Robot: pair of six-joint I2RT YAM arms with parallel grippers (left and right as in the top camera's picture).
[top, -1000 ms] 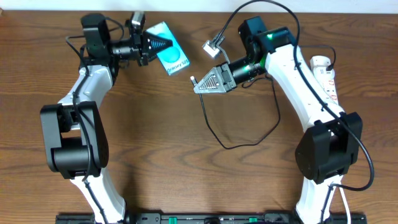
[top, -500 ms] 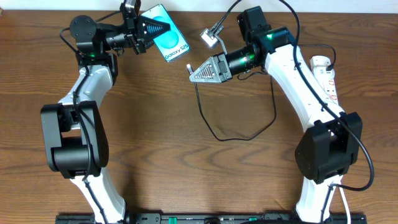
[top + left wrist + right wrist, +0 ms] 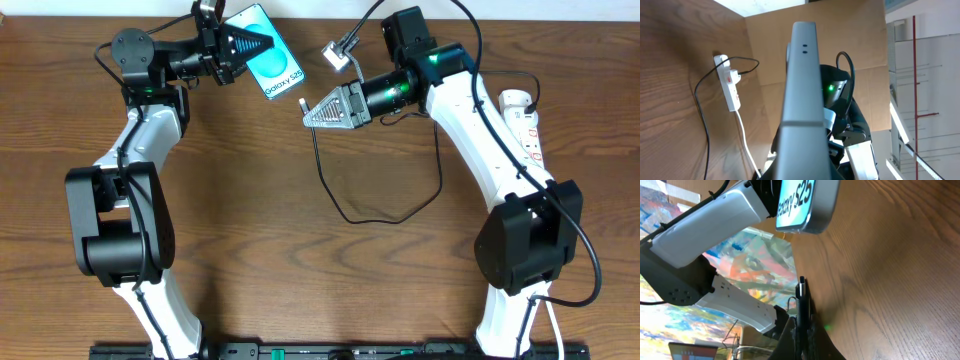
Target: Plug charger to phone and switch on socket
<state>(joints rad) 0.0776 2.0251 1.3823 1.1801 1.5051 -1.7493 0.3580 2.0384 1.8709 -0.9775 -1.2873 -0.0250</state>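
My left gripper [image 3: 258,45] is shut on the phone [image 3: 270,66], a teal-screened "Galaxy S25" held off the table at the back. The left wrist view shows its grey edge [image 3: 801,90] end-on. My right gripper [image 3: 310,116] is shut on the charger plug [image 3: 303,103], whose tip points at the phone's lower end, a short gap away. The right wrist view shows the plug [image 3: 803,297] just below the phone [image 3: 802,205]. The black charger cable [image 3: 380,215] loops over the table. The socket, a white power strip [image 3: 525,125], lies at the right; it also shows in the left wrist view [image 3: 729,84].
A small grey camera is mounted on the right arm. The power strip's white cord [image 3: 746,145] runs toward the front. A cardboard wall [image 3: 770,55] stands behind the table.
The left gripper lifted the phone and turned it toward the right gripper. The right gripper carried the plug up and left toward the phone. Over the last half second, little moved.
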